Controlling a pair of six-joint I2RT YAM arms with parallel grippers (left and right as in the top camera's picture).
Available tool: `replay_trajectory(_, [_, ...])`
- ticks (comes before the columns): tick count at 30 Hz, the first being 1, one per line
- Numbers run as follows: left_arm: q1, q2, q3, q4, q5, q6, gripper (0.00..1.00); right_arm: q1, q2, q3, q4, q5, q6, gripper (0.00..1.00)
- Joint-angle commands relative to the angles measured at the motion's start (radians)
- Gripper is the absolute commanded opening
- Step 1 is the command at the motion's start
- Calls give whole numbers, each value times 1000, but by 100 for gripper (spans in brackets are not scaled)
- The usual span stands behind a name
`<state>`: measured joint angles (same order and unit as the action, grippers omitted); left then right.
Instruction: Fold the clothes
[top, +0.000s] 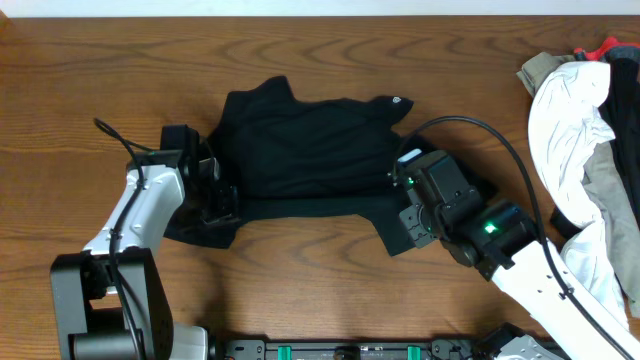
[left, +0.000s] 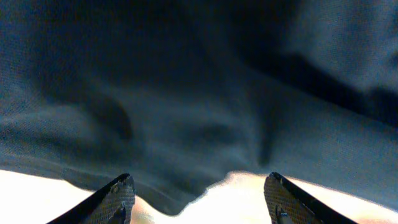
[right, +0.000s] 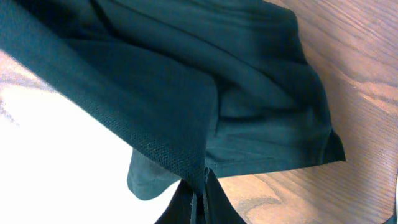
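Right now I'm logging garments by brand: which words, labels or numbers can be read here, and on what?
None readable.
The black shirt: a small white round mark near its upper right edge, too small to read.
The pile of light clothes: no lettering shows.

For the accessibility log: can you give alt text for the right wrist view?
The right end effector is shut on an edge of the black shirt. The shirt's loose folds spread away from it over the wooden table.
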<state>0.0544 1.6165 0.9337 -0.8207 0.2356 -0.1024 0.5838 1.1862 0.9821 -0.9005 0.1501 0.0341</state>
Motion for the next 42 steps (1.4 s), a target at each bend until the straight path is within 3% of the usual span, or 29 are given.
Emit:
replay_trajectory(1, [1, 3, -45, 25, -68, -19, 69, -38, -14, 17, 0, 18, 14, 1])
replay_trajectory(10, [-2, 4, -165, 142, -68, -15, 68, -77, -14, 17, 0, 18, 18, 1])
replay_trajectory(11, [-2, 4, -179, 158, -68, -15, 63, -77, -14, 17, 0, 18, 18, 1])
replay_trajectory(14, [-2, 4, -191, 172, -63, -15, 26, -77, -14, 17, 0, 18, 18, 1])
replay_trajectory(17, [-2, 2, -180, 171, -30, -15, 7, -77, -14, 17, 3, 18, 18, 1])
replay_trajectory(23, [-2, -34, -119, 111, 39, -15, 6, -77, -14, 17, 11, 17, 39, 1])
replay_trajectory(31, [0, -255, 79, -90, 40, -15, 6, -77, -15, 21, 15, 15, 49, 1])
replay_trajectory(42, [0, -496, 615, -370, -24, -5, 6, -77, -17, 259, -64, 80, 66, 1])
